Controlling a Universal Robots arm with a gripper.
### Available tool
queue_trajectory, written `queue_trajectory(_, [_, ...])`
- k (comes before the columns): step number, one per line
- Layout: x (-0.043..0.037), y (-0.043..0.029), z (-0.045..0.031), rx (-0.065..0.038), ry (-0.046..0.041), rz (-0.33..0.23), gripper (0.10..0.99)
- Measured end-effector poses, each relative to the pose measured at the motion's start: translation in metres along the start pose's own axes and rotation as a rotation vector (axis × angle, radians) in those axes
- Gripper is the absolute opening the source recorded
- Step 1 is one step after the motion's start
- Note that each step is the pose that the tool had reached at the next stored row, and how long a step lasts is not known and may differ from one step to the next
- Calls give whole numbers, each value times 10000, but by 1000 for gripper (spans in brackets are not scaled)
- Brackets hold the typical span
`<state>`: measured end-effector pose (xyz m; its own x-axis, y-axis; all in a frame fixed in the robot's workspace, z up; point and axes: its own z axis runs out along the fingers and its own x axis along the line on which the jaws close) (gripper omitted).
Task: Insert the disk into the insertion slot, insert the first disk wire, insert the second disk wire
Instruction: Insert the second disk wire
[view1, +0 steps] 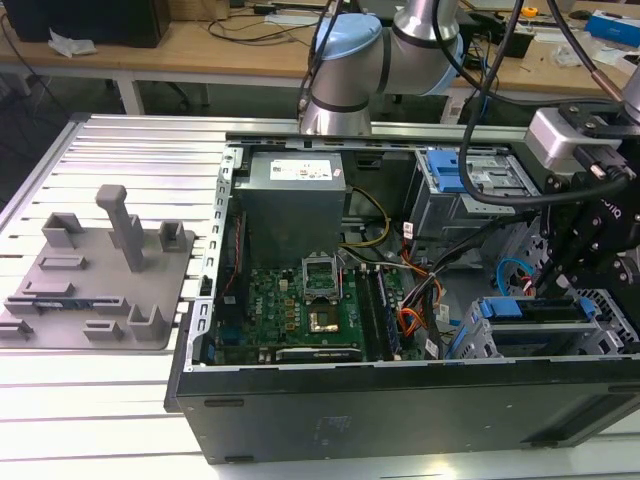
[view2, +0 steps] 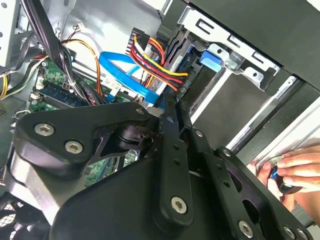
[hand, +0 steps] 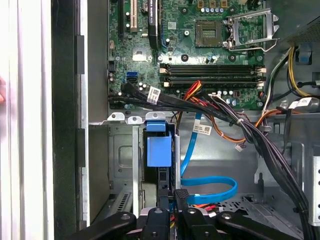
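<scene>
Slotted alu. bench (view1: 120, 150), lab desks behind: an opened PC case (view1: 400, 410) lies on its side, arm reaching in. Exterior view: gripper (view1: 565, 285) hangs over the insertion slot (view1: 610, 330), w/ the disk (view1: 535, 308) seated in that bay, blue carrier showing directly under the fingertips.

Second wrist view: fingers (view2: 176, 125) pressed close together, a thin gap betw. them. The blue wire (view2: 125, 75) and a red-yellow-black wire bundle (view2: 155, 62) sit just ahead of the tips; whether either is pinched can't be told. Disk's blue tab (view2: 210, 56) lies beyond the tips, off to one side. A person's hands hold a small dark device beyond the case rim, well behind them.

First wrist view: disk (hand: 159, 150) stands edge-on in the cage, straight past the tips; blue wire loops beside them; motherboard (hand: 200, 45) further on.

Handling, as judged: disk prob. stiff, weighty, shock-sensitive; best held by carrier edges. Wires limp; best gripped at the rigid plug, not the cord.
</scene>
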<state>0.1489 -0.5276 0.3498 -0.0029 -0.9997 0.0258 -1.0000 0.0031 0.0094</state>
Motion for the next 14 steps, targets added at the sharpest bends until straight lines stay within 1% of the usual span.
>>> queue_trajectory(7, [0,-1,11,0,0,1,161])
queue_trajectory(12, [2,-1,32,-4,1,28,161])
queue_trajectory(14, [3,-5,39,-21,0,28,161])
